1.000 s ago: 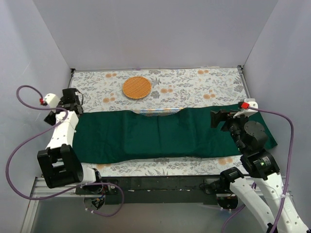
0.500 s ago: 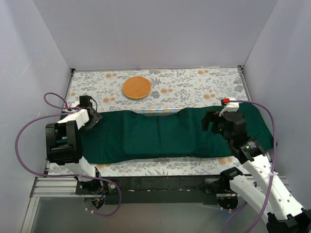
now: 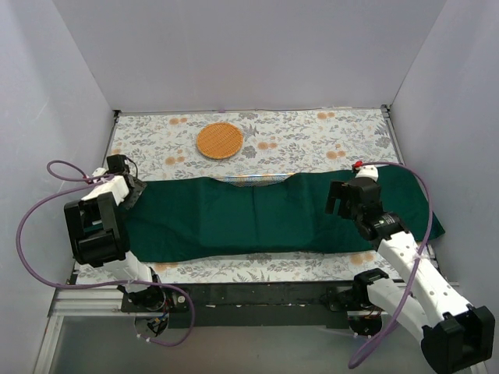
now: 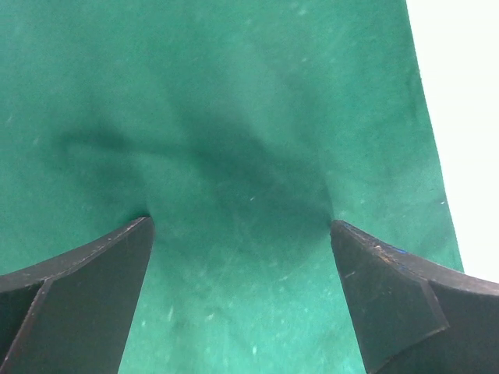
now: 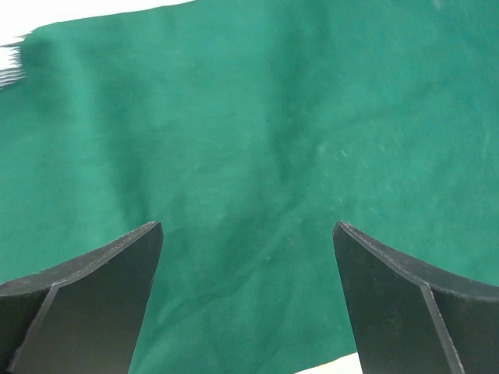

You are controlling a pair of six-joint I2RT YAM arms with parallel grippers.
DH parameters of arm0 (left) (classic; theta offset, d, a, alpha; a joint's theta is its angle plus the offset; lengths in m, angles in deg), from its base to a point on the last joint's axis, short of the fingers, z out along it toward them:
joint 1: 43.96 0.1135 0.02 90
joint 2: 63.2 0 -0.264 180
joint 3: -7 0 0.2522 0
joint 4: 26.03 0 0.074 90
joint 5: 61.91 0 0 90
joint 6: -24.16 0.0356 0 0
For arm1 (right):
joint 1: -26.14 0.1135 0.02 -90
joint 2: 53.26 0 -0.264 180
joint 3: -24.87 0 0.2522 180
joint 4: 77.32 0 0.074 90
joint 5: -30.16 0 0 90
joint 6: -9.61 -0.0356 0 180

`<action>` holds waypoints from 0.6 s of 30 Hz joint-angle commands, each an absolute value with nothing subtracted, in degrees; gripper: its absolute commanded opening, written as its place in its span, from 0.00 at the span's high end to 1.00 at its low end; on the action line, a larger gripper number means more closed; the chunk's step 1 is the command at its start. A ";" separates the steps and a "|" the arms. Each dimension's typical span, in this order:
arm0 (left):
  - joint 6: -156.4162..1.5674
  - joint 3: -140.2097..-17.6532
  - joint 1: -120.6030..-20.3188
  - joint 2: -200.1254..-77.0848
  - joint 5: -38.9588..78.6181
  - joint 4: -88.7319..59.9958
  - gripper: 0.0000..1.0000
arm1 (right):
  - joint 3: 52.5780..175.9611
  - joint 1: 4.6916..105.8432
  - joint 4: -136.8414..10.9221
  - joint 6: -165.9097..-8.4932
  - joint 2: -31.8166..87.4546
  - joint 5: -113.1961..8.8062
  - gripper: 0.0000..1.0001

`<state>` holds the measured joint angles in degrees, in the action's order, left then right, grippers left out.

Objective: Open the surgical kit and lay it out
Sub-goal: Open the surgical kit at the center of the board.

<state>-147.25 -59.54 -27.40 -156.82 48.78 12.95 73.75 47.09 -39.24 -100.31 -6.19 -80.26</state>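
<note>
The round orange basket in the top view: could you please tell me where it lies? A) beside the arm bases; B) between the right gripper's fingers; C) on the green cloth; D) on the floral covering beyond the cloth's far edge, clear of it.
D: the orange basket lies on the floral covering, beyond the far edge of the green cloth, with a gap between them.

Green cloth (image 3: 257, 218) hides nearly all of the tray (image 3: 256, 179); only a thin strip of its far rim shows, probably mesh. Left gripper (image 4: 241, 224), right gripper (image 5: 248, 226): finger bases cropped by frame bottom. Wrist views catch only part of the cloth.
</note>
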 commanded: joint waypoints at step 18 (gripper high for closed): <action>-155.05 -60.73 -37.98 -150.12 48.57 17.80 0.05 | 81.44 23.34 -46.41 -103.77 21.35 -74.69 0.09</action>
<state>-154.35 -60.93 -38.09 -148.60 46.81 17.12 80.61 27.53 -43.15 -103.85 20.06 -76.11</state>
